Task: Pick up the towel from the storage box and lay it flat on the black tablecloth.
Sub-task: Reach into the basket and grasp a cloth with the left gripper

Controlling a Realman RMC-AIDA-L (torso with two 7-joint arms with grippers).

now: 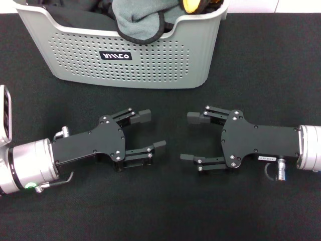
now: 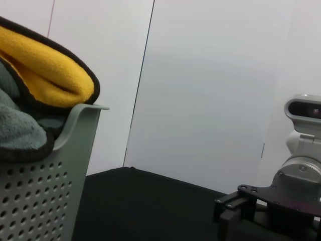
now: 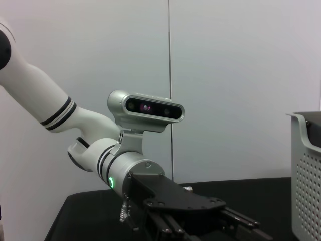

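The storage box (image 1: 150, 65) stands at the far middle of the black tablecloth (image 1: 271, 75). The towel (image 1: 140, 17) is bunched inside it, grey face up, and its black hem droops over the wavy rim. A yellow fold shows at the box's right end. In the left wrist view the towel (image 2: 45, 65) bulges above the box rim (image 2: 75, 125). My left gripper (image 1: 152, 129) and right gripper (image 1: 189, 136) lie low over the cloth in front of the box. They face each other a short gap apart, both open and holding nothing.
A plain black fabric (image 1: 80, 17) fills the left part of the box. A white wall (image 2: 210, 90) rises behind the table. The right wrist view shows my left arm (image 3: 125, 165) and the box's side (image 3: 306, 175).
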